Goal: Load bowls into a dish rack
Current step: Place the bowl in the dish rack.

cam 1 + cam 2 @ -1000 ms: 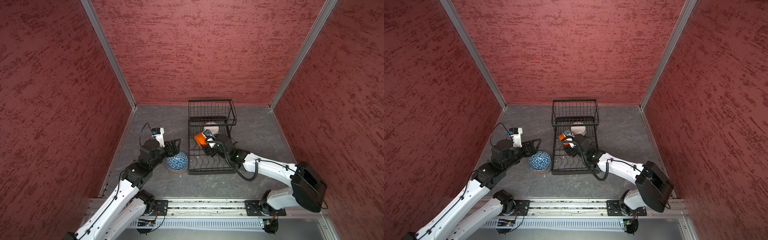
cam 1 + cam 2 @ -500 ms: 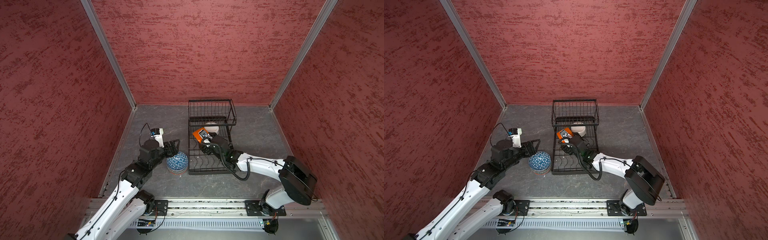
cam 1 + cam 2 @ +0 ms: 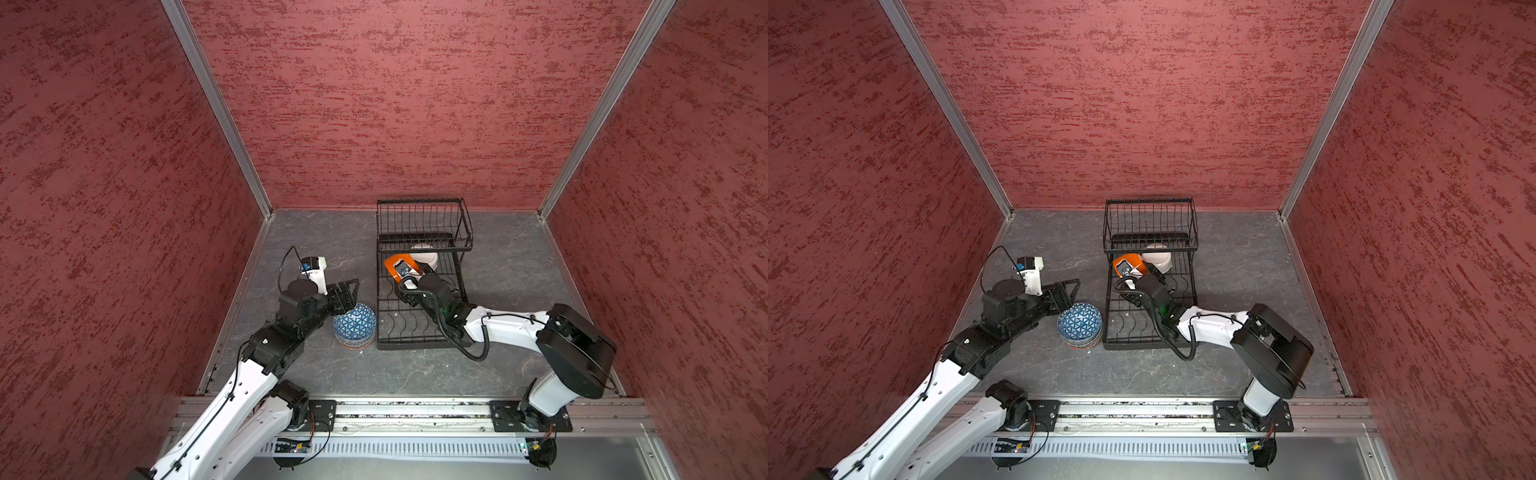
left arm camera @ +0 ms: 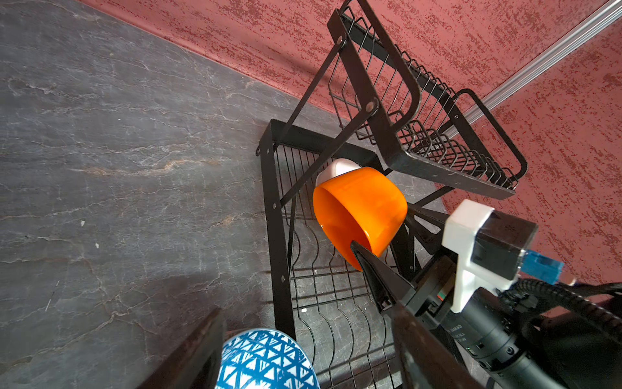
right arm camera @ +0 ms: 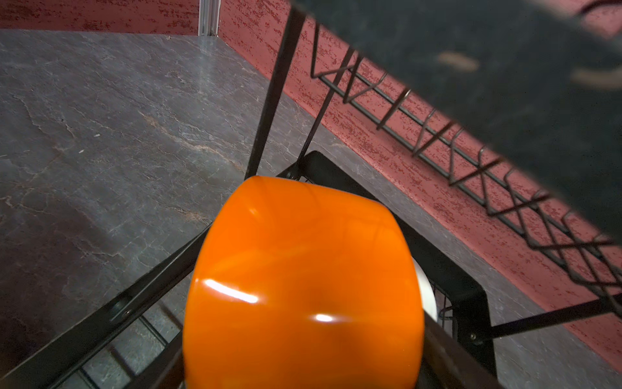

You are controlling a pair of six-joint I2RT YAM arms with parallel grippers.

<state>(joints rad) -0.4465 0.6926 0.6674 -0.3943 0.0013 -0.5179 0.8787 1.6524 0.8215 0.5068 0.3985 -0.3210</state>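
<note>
A dark grey, stone-veined surface (image 3: 324, 232) is enclosed by three red, mottled textured walls (image 3: 395, 104), which meet at the far corners in silver aluminium corner strips (image 3: 216, 104). Along the near edge runs a silver metal rail (image 3: 415, 411), with a white slotted cable duct (image 3: 415, 449) just beyond it. The left wrist view shows small white specks (image 4: 82, 223) on the surface.

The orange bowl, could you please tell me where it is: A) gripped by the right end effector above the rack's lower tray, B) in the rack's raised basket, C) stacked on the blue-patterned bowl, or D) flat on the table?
A: the left wrist view shows the orange bowl tilted in the grip of the right end effector, above the lower tray of the dish rack and beside the white bowl.
</note>
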